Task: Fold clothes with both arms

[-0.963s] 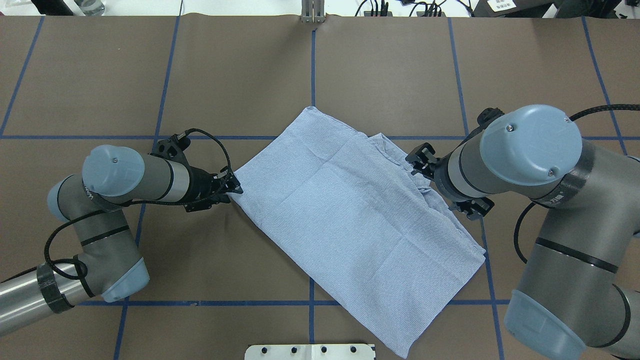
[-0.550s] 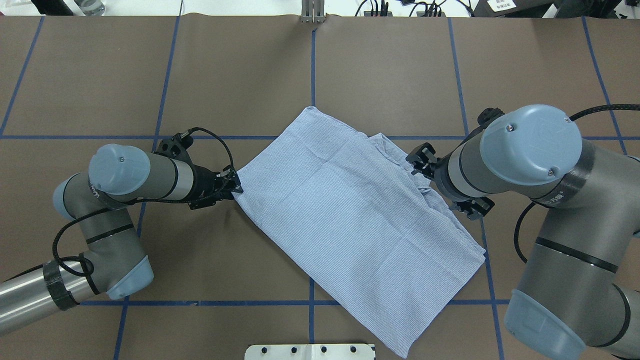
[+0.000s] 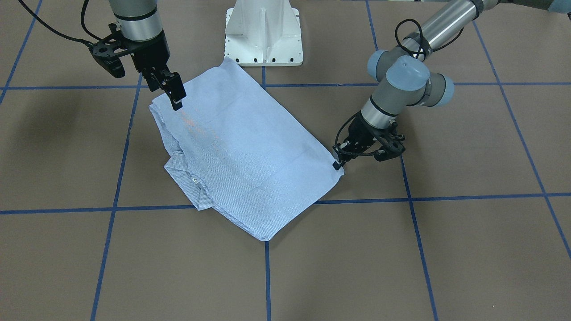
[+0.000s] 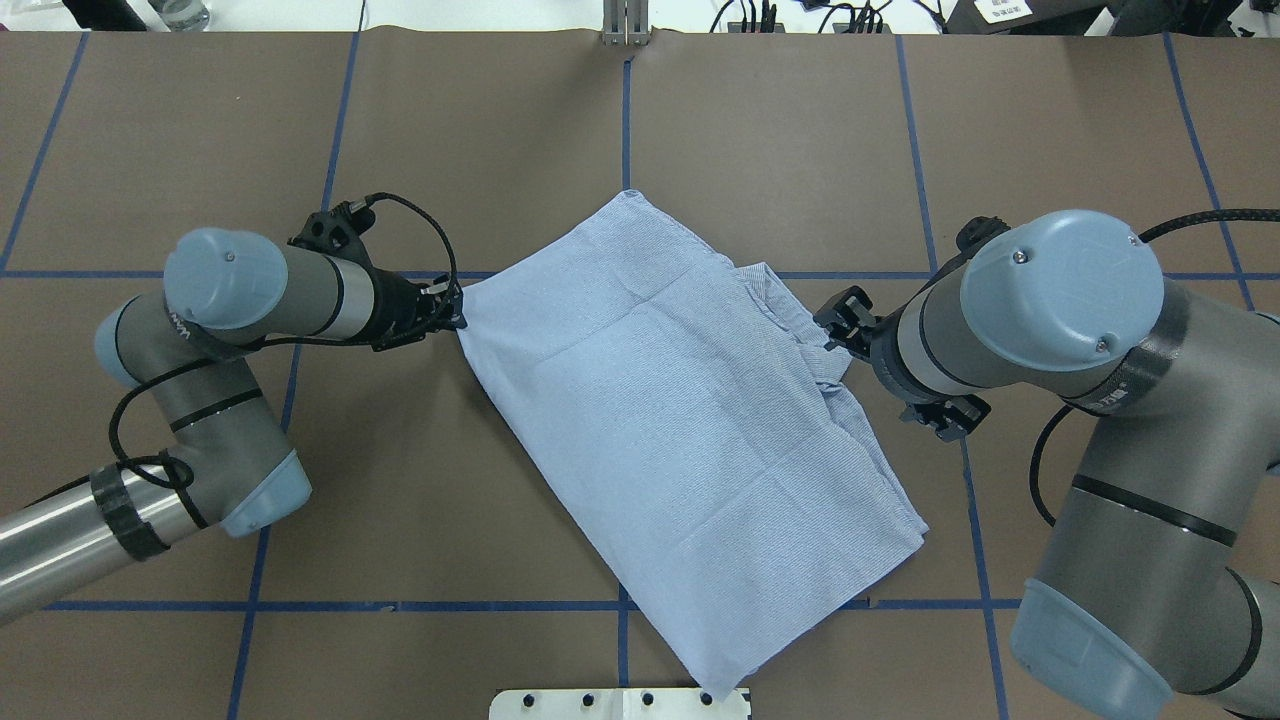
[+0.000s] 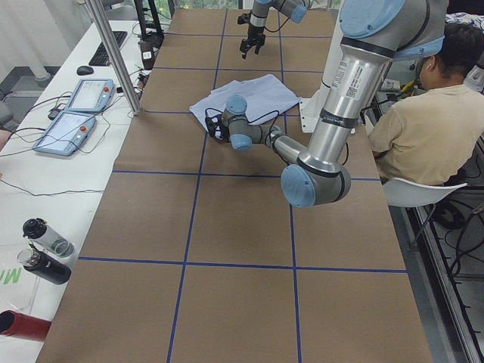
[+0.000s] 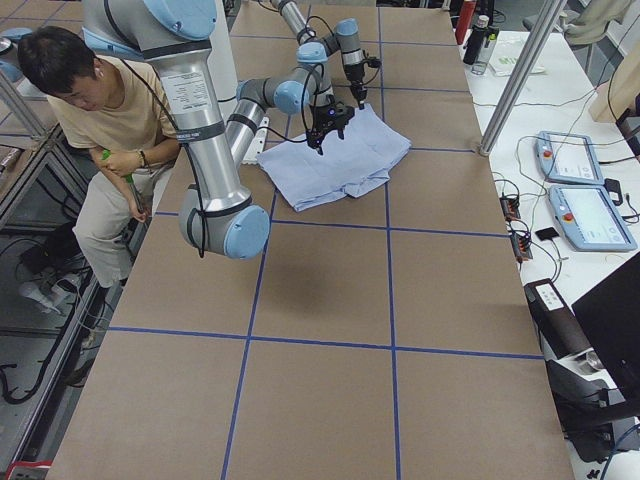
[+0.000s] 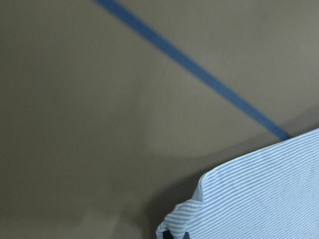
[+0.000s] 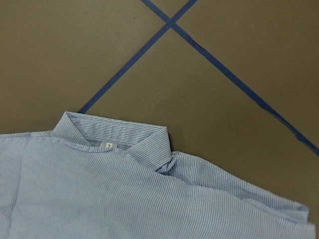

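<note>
Left jaws pinch a shirt (image 4: 690, 430) corner; right jaws stand apart.

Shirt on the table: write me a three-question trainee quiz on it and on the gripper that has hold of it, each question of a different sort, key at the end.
1. Multiple choice: which part of the shirt does the left gripper pinch? A, a sleeve cuff. B, a corner of the folded body. C, a button.
2. True or false: the collar lies at the end of the shirt that the left gripper holds.
3. Fill in the colour: the grid lines on the table are ___.

Key: 1 B. 2 false. 3 blue.
</note>
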Controlling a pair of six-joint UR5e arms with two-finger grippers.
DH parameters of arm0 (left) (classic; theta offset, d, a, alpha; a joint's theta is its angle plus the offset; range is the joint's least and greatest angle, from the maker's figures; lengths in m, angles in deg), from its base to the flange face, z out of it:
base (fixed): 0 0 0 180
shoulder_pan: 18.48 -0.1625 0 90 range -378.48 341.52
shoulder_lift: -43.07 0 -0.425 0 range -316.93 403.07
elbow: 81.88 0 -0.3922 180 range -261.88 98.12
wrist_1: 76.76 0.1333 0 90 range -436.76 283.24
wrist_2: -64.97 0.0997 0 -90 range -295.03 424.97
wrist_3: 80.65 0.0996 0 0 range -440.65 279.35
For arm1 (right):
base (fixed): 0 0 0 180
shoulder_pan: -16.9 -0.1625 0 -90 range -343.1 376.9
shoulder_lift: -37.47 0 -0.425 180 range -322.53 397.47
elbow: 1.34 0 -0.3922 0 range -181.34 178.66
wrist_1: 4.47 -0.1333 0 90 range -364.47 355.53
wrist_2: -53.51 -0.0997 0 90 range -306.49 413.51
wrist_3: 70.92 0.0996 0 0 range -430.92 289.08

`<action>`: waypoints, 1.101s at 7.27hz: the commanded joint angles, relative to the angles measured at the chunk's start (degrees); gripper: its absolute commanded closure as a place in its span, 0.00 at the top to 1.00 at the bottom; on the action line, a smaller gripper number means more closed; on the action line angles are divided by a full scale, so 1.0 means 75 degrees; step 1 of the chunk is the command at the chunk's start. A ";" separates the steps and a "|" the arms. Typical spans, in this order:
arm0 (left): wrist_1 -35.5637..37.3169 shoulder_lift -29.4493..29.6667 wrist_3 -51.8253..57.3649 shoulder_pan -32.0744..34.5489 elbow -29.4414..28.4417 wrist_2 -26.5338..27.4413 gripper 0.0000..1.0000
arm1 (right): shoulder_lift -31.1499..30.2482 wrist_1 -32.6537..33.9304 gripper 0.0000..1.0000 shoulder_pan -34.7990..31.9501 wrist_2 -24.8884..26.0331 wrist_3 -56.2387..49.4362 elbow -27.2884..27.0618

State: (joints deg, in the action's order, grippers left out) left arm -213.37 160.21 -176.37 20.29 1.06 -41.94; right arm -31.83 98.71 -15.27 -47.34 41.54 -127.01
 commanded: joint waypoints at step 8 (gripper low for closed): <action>-0.0266 0.1862 0.1255 0.1776 -0.2103 -0.0877 0.53 | 0.0509 -0.0012 1.00 0.1986 0.1592 0.1137 0.0852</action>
State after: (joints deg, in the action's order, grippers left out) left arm -215.70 179.69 -167.20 30.78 -22.12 -42.07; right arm -28.18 98.63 -5.36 -40.16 46.56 -121.63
